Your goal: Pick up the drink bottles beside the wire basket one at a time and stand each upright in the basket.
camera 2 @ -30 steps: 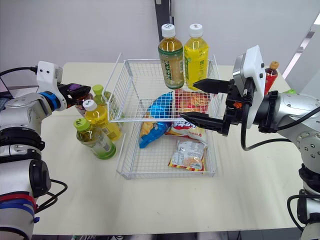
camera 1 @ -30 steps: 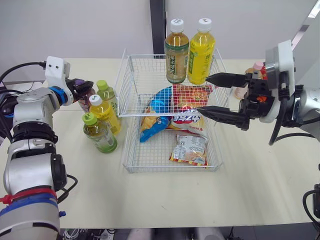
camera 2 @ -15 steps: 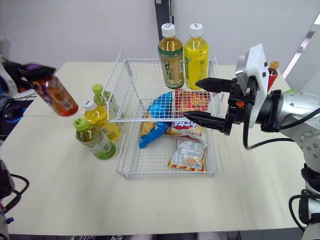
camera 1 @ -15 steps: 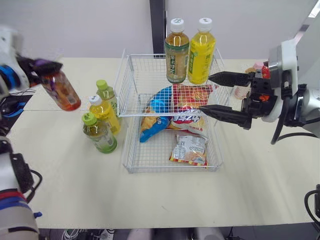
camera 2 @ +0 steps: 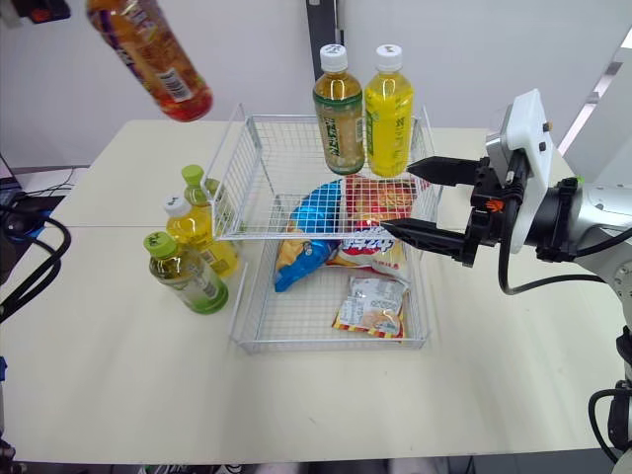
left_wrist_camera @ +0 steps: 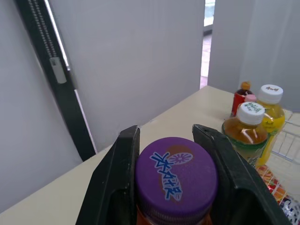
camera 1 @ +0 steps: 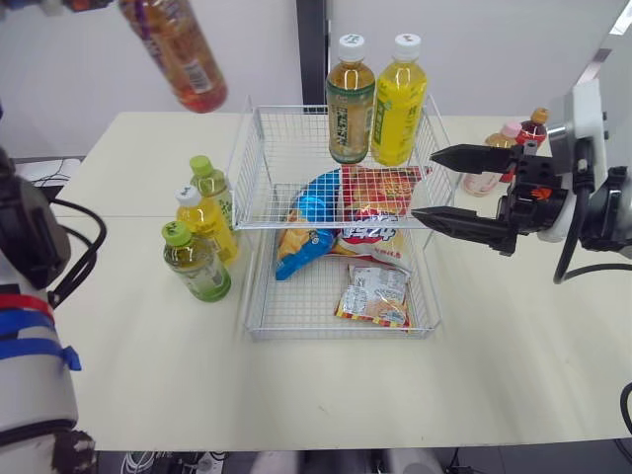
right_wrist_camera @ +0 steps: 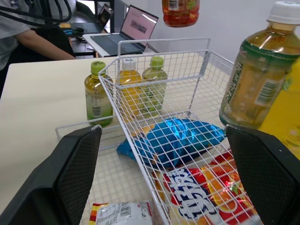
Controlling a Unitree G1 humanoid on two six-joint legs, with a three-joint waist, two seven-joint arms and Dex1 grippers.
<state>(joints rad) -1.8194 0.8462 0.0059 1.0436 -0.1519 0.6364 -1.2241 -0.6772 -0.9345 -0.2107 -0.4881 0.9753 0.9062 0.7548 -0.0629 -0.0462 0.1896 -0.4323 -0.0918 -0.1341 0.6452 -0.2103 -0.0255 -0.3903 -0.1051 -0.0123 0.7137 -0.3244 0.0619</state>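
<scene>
**Purple-capped tea bottle held aloft by its cap**

The purple-capped tea bottle (camera 1: pixel 176 49) hangs tilted in the upper left of the frame, well above the tabletop (camera 1: pixel 296 385). The left gripper's (left_wrist_camera: pixel 167 139) jaws are clamped on either side of its cap (left_wrist_camera: pixel 176 173). Full, stiff and slick-labelled, it will likely swing from so high a hold and needs righting before lowering. Three more bottles (camera 1: pixel 205 225) stand just left of the wire basket (camera 1: pixel 286 148), which holds snack packets (camera 1: pixel 365 212). The right gripper (camera 1: pixel 425 184), jaws wide, hovers at the basket's right edge.
</scene>
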